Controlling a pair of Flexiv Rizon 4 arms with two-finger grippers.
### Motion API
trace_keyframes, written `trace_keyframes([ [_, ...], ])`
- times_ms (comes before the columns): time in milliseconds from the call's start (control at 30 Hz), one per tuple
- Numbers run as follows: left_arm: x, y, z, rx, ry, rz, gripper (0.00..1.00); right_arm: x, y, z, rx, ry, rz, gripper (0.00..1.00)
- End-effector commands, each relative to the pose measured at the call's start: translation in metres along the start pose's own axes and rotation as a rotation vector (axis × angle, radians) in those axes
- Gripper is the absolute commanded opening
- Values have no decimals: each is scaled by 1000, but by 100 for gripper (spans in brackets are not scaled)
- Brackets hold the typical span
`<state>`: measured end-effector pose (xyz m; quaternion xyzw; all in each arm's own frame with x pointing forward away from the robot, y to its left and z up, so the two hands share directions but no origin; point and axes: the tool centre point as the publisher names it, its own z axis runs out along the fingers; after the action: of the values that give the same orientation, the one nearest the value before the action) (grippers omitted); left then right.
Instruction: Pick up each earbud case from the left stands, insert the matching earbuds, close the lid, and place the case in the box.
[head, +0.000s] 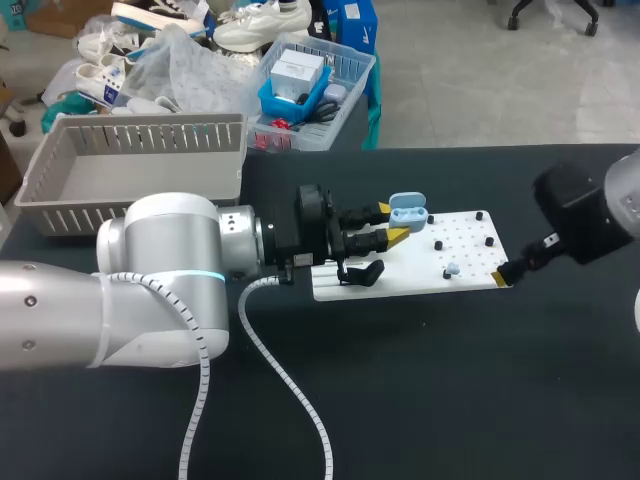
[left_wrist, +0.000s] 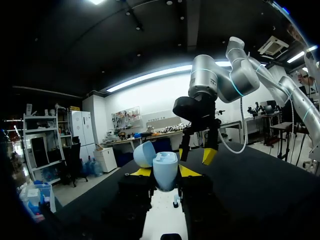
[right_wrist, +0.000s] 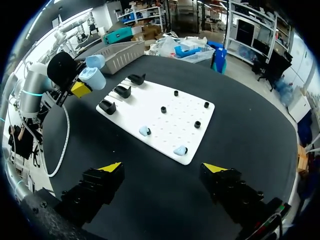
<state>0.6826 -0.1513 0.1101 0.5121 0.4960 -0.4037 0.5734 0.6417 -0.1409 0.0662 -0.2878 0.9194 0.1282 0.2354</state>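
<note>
The left end effector (head: 392, 224) clasped the blue earbud case (head: 407, 212), lid open, above the stand side of the white board (head: 470, 232), presumably ready for earbuds (right_wrist: 144, 131). The right end effector (right_wrist: 163, 167) hung released beside the board's opposite edge.

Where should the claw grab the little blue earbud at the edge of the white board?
Probably grip the earbud by its rounded body, pinched from two sides, with the right claw coming straight down. It sits low near the white board's edge with bare board around it, so its top and sides look free.
</note>
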Motion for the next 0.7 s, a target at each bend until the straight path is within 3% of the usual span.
trace_keyframes([
  [33, 0, -1, 0, -7, -2, 2, 0, -1, 3, 7, 213, 11, -2, 100],
  [533, 0, -1, 0, -7, -2, 2, 0, -8, 6, 15, 296, -11, 17, 100],
  [633, 0, -1, 0, -7, -2, 2, 0, -9, 5, 16, 311, 15, 7, 90],
  [700, 0, -1, 0, -7, -2, 2, 0, -8, 3, 17, 310, 14, 6, 89],
])
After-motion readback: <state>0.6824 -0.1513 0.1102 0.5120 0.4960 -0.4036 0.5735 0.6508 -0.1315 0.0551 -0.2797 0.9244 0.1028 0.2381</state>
